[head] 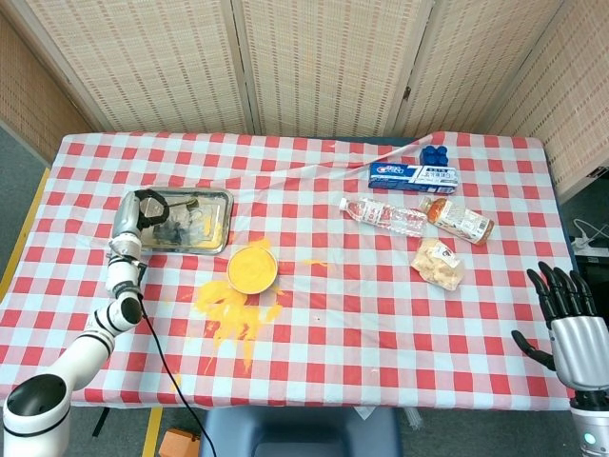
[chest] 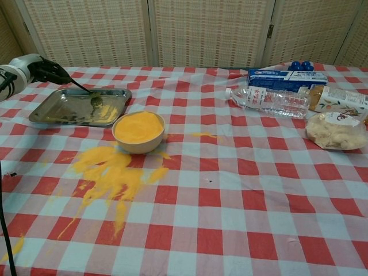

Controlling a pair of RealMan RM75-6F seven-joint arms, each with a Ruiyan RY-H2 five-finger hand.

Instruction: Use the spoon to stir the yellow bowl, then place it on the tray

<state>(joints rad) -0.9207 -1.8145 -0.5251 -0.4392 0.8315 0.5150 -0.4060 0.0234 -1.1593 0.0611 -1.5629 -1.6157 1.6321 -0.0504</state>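
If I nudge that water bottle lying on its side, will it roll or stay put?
The water bottle lies on its side and looks round, so it will probably roll across its length when pushed. It looks clear and mostly empty, so likely light and easy to send off. The drink bottle beside it might stop a roll that way.

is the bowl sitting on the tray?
No. In the chest view the yellow bowl stands on the checked cloth just in front of the tray, beside its near right corner, next to the spilled yellow powder.
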